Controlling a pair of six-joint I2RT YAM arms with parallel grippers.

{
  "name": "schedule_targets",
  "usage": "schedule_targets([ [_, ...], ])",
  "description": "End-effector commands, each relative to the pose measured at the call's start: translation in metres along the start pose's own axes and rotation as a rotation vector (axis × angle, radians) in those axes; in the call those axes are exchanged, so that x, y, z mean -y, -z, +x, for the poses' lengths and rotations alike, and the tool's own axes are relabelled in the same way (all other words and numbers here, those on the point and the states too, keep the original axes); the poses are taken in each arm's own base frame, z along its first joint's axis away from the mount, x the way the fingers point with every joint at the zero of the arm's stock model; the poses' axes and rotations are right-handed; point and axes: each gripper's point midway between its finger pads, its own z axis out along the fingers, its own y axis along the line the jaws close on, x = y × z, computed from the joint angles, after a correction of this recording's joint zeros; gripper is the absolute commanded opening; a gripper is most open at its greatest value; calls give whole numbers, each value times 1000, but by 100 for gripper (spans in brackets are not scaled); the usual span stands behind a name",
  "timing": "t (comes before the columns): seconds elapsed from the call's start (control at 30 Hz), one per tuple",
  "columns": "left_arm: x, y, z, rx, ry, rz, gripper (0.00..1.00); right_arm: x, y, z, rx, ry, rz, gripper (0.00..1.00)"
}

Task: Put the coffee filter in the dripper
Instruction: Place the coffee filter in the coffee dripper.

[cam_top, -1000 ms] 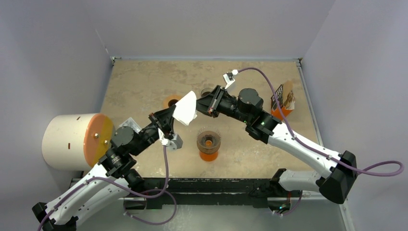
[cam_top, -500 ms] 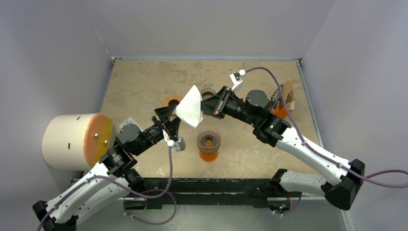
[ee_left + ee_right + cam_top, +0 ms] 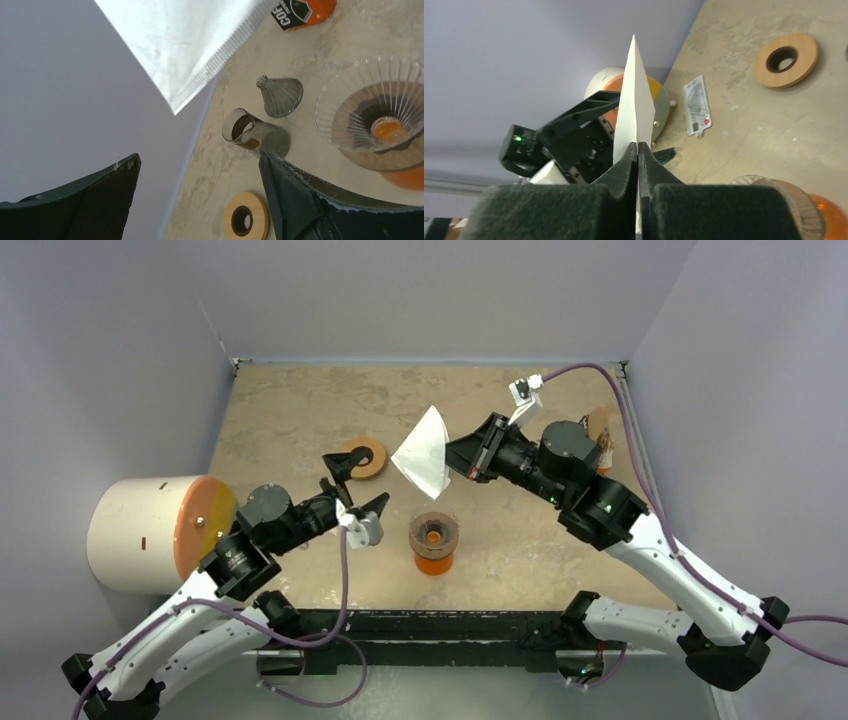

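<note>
The coffee filter [image 3: 424, 452], a pale folded paper cone, hangs in the air above the table, pinched at its right edge by my right gripper [image 3: 460, 455], which is shut on it. In the right wrist view the coffee filter [image 3: 634, 95] stands edge-on between the closed fingertips [image 3: 630, 155]. The dripper [image 3: 434, 531], ribbed clear glass with a brown collar, sits on an orange glass vessel [image 3: 434, 563], below and in front of the filter. My left gripper [image 3: 355, 485] is open and empty, left of the filter and apart from it. The left wrist view has the filter [image 3: 190, 40] above the open left gripper [image 3: 198, 160], with the dripper [image 3: 372, 117] to the right.
A wooden ring [image 3: 362, 457] lies on the table beyond the left gripper. A smoky-grey glass cup [image 3: 245, 131] and a grey ribbed cone [image 3: 280, 95] rest behind the dripper. A black-and-orange packet [image 3: 302, 11] stands at the back right. A large white cylinder [image 3: 150, 530] stands at the left edge.
My left gripper has opened and let go of the filter. My right gripper has carried the filter to the right.
</note>
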Motion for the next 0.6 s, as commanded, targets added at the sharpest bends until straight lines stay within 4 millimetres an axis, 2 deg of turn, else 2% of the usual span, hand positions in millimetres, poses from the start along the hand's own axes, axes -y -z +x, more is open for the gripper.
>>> schedule_targets([
  [0.0, -19, 4, -35, 64, 240, -3, 88, 0, 20, -20, 41, 205, 66, 0],
  [0.17, -25, 0, -42, -10, 533, 6, 90, 14, 26, -21, 2, 346, 139, 0],
  [0.27, -31, -1, -37, -108, 686, -20, 91, 19, 28, -18, -42, 436, 157, 0],
  [0.57, -28, -6, -46, -194, 992, -12, 95, 34, 31, -10, -149, 623, 232, 0],
])
